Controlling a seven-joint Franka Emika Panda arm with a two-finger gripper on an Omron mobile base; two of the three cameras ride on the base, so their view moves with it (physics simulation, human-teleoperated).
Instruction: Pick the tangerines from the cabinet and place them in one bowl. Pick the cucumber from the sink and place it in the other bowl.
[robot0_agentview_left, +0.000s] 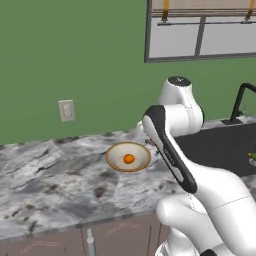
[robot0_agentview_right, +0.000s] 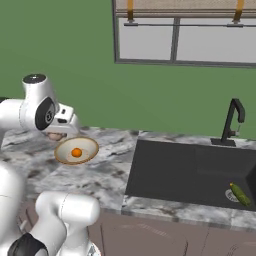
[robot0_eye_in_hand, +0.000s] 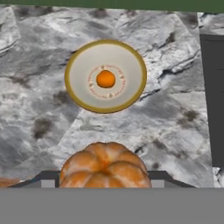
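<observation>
Bright tangerine (robot0_eye_in_hand: 105, 79) centred in beige bowl (robot0_eye_in_hand: 131, 54), duller tangerine (robot0_eye_in_hand: 104, 165) held above counter, cucumber (robot0_agentview_right: 240, 194) in sink (robot0_agentview_right: 175, 170)

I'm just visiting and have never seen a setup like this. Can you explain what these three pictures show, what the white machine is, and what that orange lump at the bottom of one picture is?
The white machine is a robot arm with a two-finger gripper, in a computer-rendered kitchen. Two pictures come from cameras behind the arm, one to its left and one to its right, both looking forward and down at the same marble counter. The third comes from a camera on the hand itself, looking down along the gripper.

On the counter sits a shallow bowl with one small orange tangerine in it. To the right is a black sink with a faucet, and a green cucumber lies in it near the drain.

The orange lump is a second tangerine, gripped between the fingers and seen very close, above the counter just short of the bowl.
</observation>
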